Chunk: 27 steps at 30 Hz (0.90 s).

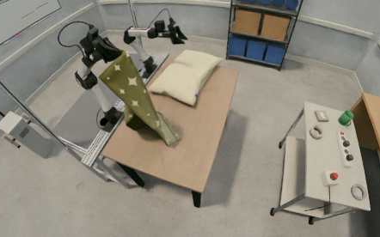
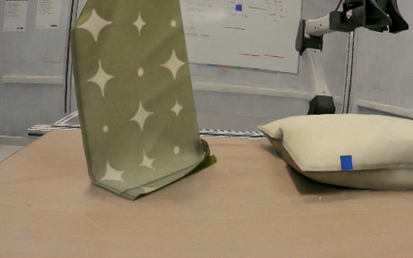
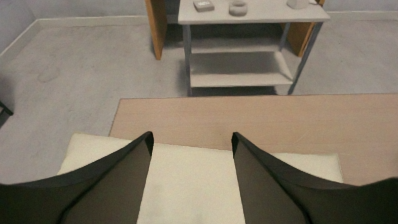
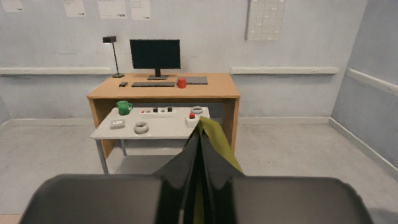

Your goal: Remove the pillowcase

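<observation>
The pillowcase (image 1: 131,88) (image 2: 138,89) (image 4: 217,140), top view's centre-left, was pinched by the right gripper (image 1: 116,56) (image 4: 199,136). The left gripper (image 1: 178,39) (image 3: 192,134) stood wide. It was best lowered slowly, then released.

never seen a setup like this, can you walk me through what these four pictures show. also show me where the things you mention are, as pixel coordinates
You are looking at two robot arms at one side of a wooden table (image 1: 207,142) (image 2: 239,229). One picture looks down from above, one looks across the table, and two come from cameras on the arms' wrists.

The right arm's fingers (image 1: 119,56) are shut on a green pillowcase (image 1: 131,88) (image 2: 138,89) (image 4: 217,137) with pale stars. It hangs with its lower end down at the table.

A bare cream pillow (image 1: 187,75) (image 2: 365,140) (image 3: 192,182) lies on the table, apart from the pillowcase. The left arm's fingers (image 1: 179,39) are open above the table, holding nothing.
</observation>
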Each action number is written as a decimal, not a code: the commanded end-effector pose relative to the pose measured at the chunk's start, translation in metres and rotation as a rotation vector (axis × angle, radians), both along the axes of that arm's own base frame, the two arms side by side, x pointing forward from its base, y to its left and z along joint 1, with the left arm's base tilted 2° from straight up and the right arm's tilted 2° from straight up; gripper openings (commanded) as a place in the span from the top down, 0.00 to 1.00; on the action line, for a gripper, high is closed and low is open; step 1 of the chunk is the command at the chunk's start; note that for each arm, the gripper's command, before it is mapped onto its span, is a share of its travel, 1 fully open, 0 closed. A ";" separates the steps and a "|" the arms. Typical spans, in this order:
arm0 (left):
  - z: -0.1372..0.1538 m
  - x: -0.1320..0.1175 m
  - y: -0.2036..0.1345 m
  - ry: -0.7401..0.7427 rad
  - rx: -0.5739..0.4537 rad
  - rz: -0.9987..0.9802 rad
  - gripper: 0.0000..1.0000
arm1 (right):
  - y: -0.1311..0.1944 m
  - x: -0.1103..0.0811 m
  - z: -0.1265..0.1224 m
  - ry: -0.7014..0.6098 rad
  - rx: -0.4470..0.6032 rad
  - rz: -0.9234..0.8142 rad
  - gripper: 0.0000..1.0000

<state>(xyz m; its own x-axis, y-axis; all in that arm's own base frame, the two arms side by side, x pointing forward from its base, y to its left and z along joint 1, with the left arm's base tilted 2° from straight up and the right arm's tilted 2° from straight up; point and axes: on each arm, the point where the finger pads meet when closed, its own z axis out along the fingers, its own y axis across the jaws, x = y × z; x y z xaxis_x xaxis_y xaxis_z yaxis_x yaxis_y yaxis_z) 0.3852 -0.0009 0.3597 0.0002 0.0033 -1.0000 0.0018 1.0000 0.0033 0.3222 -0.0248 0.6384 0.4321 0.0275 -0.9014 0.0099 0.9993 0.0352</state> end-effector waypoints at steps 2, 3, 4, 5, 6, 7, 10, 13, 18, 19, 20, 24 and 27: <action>0.016 -0.004 0.000 -0.031 -0.011 -0.002 0.37 | -0.012 -0.004 0.027 -0.083 -0.012 -0.048 0.99; 0.016 -0.004 0.000 -0.031 -0.011 -0.002 0.37 | -0.014 -0.002 0.029 -0.089 -0.013 -0.055 0.99; 0.016 -0.004 0.000 -0.031 -0.011 -0.002 0.37 | -0.016 0.001 0.030 -0.088 -0.013 -0.060 0.99; 0.016 -0.004 0.000 -0.031 -0.011 -0.002 0.37 | -0.019 0.003 0.030 -0.088 -0.013 -0.066 0.99; 0.016 -0.004 0.000 -0.031 -0.011 -0.002 0.37 | -0.021 0.005 0.032 -0.093 -0.015 -0.072 0.99; 0.016 -0.004 0.000 -0.031 -0.011 -0.002 0.37 | -0.023 0.008 0.032 -0.092 -0.015 -0.078 0.99; 0.016 -0.004 0.000 -0.031 -0.011 -0.002 0.37 | -0.025 0.011 0.032 -0.092 -0.015 -0.084 0.99; 0.016 -0.004 0.000 -0.031 -0.011 -0.002 0.37 | -0.031 0.018 0.032 -0.090 -0.016 -0.096 0.99; 0.016 -0.004 0.000 -0.031 -0.011 -0.002 0.37 | -0.044 0.032 0.033 -0.093 -0.014 -0.127 0.99; 0.016 -0.004 0.000 -0.031 -0.011 -0.002 0.37 | -0.046 0.034 0.033 -0.092 -0.015 -0.133 0.99; 0.016 -0.004 0.000 -0.031 -0.011 -0.002 0.37 | -0.049 0.037 0.033 -0.092 -0.015 -0.140 0.99; 0.016 -0.004 0.000 -0.031 -0.011 -0.002 0.37 | -0.059 0.047 0.032 -0.091 -0.016 -0.163 0.99; 0.016 -0.004 0.000 -0.031 -0.011 -0.002 0.37 | -0.062 0.050 0.031 -0.090 -0.016 -0.168 0.99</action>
<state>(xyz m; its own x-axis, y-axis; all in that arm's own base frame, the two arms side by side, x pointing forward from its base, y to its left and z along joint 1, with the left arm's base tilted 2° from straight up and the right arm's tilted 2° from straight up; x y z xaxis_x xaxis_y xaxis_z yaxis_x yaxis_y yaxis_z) 0.3852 -0.0009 0.3597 0.0002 0.0033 -1.0000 0.0018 1.0000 0.0033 0.3861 -0.0817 0.6409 0.4353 -0.0300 -0.8998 0.1471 0.9884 0.0382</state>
